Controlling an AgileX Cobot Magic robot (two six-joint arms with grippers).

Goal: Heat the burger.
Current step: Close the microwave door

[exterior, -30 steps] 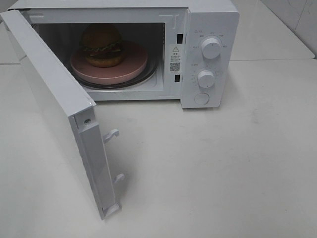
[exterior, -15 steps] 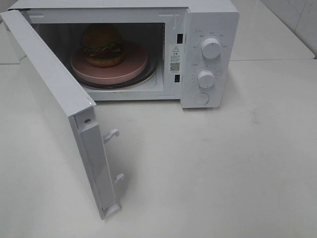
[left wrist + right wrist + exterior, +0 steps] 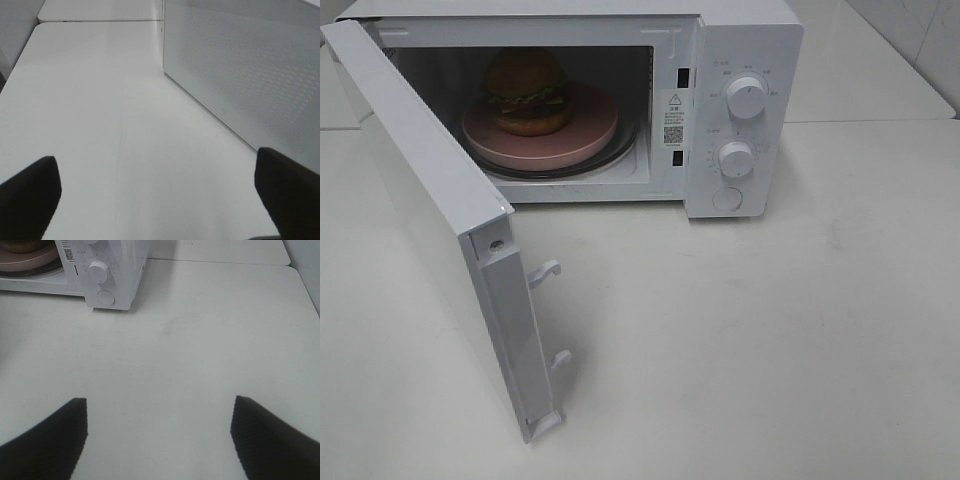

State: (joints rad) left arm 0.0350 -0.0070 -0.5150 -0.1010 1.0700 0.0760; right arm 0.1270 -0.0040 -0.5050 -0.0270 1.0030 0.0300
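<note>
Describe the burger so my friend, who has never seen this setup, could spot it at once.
Find the white microwave on the table, its door swung wide open. Inside it lies a flat round pink plate, and the burger sits on that plate. It is the only domed, golden-brown thing there, with darker layered filling, and narrower than the plate.

The white microwave's open door [image 3: 430,190] juts toward the white tabletop's [image 3: 770,330] front left corner, walling that side. Right of it, the cavity mouth [image 3: 642,100] stands unblocked.
</note>
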